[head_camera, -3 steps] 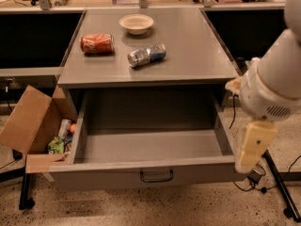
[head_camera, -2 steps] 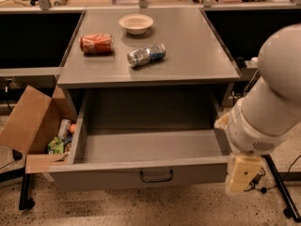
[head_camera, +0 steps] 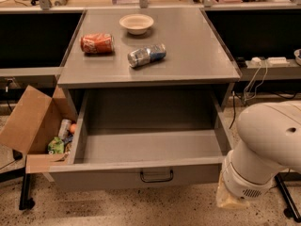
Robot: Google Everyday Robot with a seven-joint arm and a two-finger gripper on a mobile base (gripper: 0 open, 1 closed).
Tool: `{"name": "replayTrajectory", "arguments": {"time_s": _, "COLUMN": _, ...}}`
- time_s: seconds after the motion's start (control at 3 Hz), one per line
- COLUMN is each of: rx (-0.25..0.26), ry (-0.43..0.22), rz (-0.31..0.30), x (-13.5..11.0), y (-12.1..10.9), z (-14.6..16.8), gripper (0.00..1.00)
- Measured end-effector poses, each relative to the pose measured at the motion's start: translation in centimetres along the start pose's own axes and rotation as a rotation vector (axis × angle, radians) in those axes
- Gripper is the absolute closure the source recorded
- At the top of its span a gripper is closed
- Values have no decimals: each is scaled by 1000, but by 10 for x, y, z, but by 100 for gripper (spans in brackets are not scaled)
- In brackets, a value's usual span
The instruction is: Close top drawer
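Camera view: a single view, looking down on the cabinet from its front.
Drawer orientation: the top drawer (head_camera: 150, 149) is seen standing open toward the camera. Its long axis runs left to right and its front panel faces the viewer.
Drawer position: it is set directly under the cabinet top (head_camera: 197, 55), in the middle of the picture, with its front well forward of the top's edge.
Handle: a dark wire bar handle (head_camera: 156, 175) is fixed level at the centre of the front panel.
Surface: on the flat grey top a pale bowl (head_camera: 136, 23) is placed near the back. A red can (head_camera: 97, 43) and a silver and blue can (head_camera: 146, 55) are laid on their sides, apart from one another.
Room: a speckled floor (head_camera: 117, 206) is seen below. Dark bays flank the cabinet, and cables (head_camera: 251, 81) hang at the right.
Cardboard box: an open box (head_camera: 26, 121) is tilted just beside the drawer's left wall, with packets inside.
Drawer look: grey metal, a plain box interior and a bare floor.
Arm: a white arm (head_camera: 268, 145) is seen at the lower right, beside the drawer's right front corner.
Gripper: the cream gripper (head_camera: 229, 200) is seen low, under the arm's wrist, right of the drawer front and largely hidden. Whether it is open or closed cannot be told.
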State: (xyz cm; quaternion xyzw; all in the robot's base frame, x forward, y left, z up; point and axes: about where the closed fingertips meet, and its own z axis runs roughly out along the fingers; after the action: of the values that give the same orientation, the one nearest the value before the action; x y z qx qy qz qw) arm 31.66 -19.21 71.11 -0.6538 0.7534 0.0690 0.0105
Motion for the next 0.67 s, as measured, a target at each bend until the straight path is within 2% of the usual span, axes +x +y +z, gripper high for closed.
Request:
{"name": "replayTrajectory", "arguments": {"time_s": 0.33, "rx": -2, "ry": 1, "rz": 0, "x": 0, "y": 1, "z": 0, "gripper": 94}}
{"name": "replayTrajectory", "arguments": {"time_s": 0.67, "rx": -2, "ry": 1, "rz": 0, "x": 0, "y": 1, "z": 0, "gripper": 100}}
